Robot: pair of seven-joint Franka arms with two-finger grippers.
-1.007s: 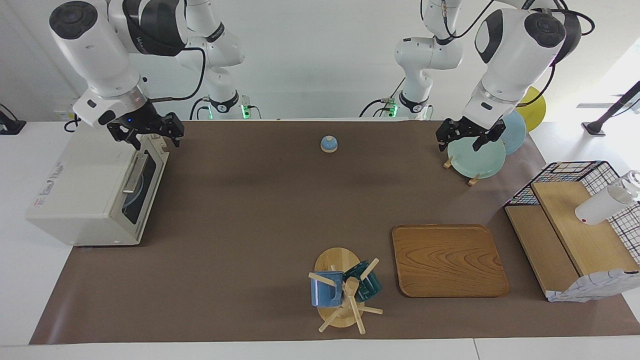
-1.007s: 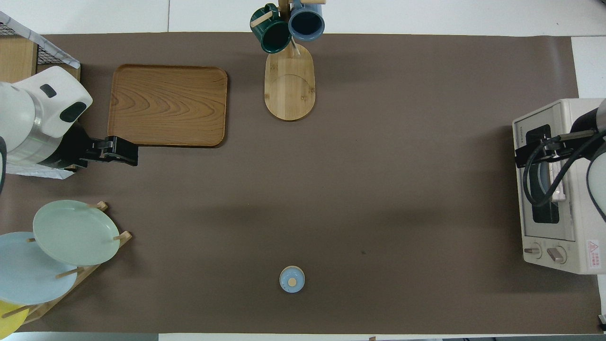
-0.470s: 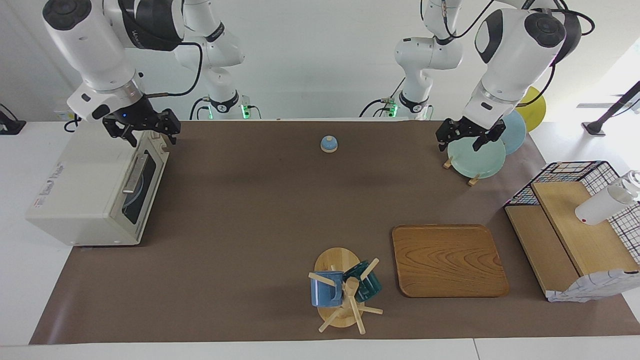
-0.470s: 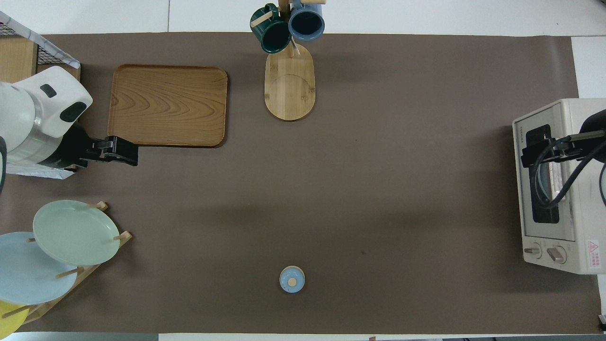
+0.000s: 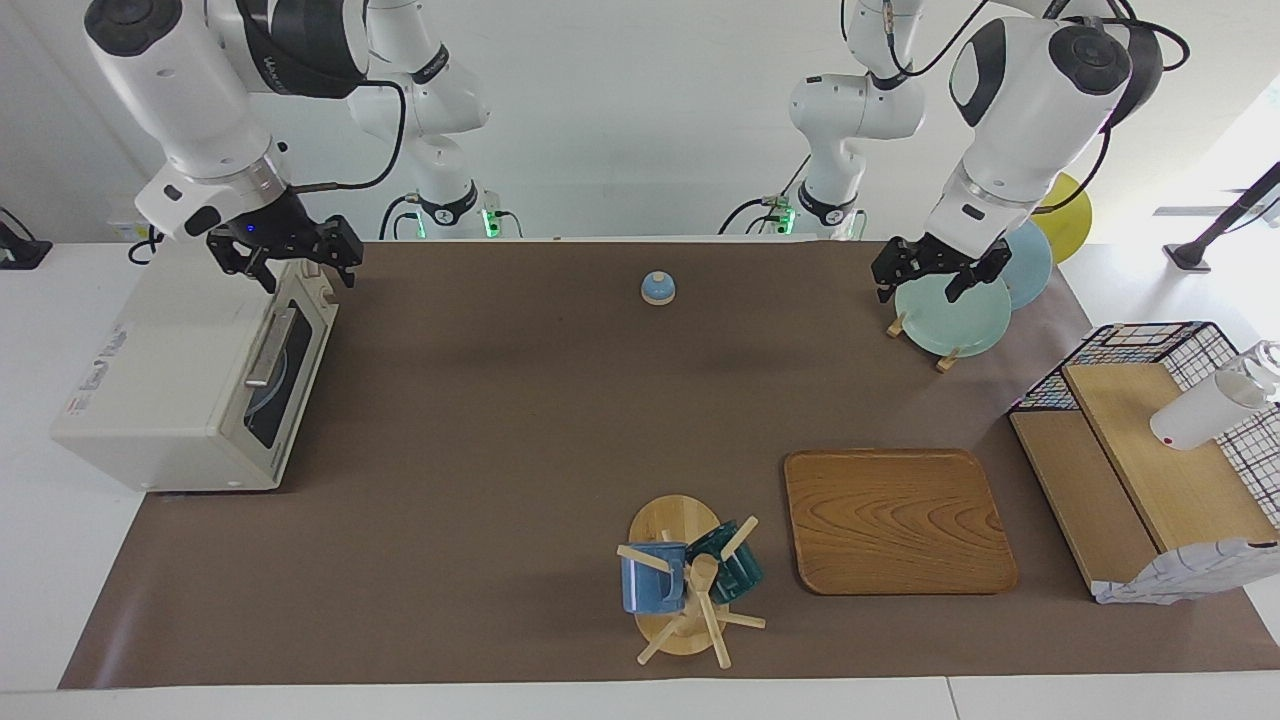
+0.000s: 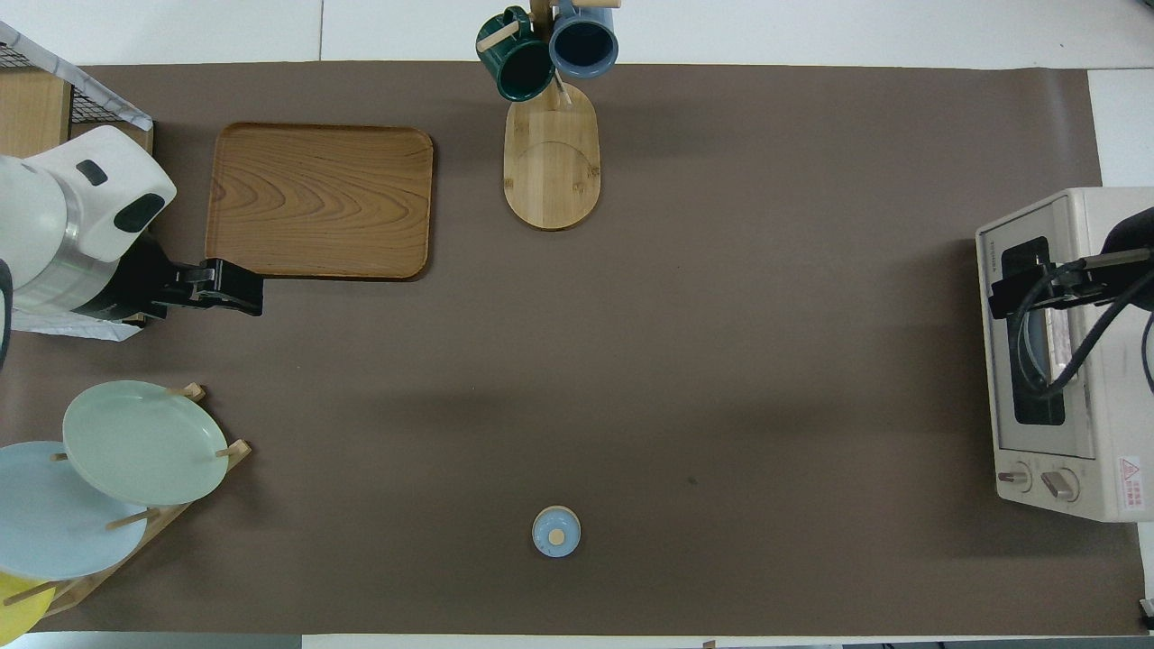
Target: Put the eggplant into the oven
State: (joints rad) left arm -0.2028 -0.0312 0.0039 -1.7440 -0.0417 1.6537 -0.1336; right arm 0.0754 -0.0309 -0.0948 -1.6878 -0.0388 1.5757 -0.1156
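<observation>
The cream-white oven (image 5: pixel 170 370) stands at the right arm's end of the table with its dark glass door shut; it also shows in the overhead view (image 6: pixel 1082 361). Something pale blue shows dimly through the glass. The eggplant is not in view. My right gripper (image 5: pixel 298 268) hangs open and empty just above the oven's top front edge, over the door handle (image 5: pixel 268 347); it also shows in the overhead view (image 6: pixel 1014 293). My left gripper (image 5: pixel 922 283) waits open and empty in the air at the left arm's end, over the plate rack.
A small blue knobbed lid (image 5: pixel 658 288) sits near the robots at mid-table. A plate rack with a pale green plate (image 5: pixel 950 315) stands at the left arm's end. A wooden tray (image 5: pixel 895 520), a mug tree (image 5: pixel 690 580) and a wire basket with wooden boards (image 5: pixel 1150 450) lie farther out.
My right gripper has risen a little from the oven's door top. The oven door has stayed shut. The left arm has not moved.
</observation>
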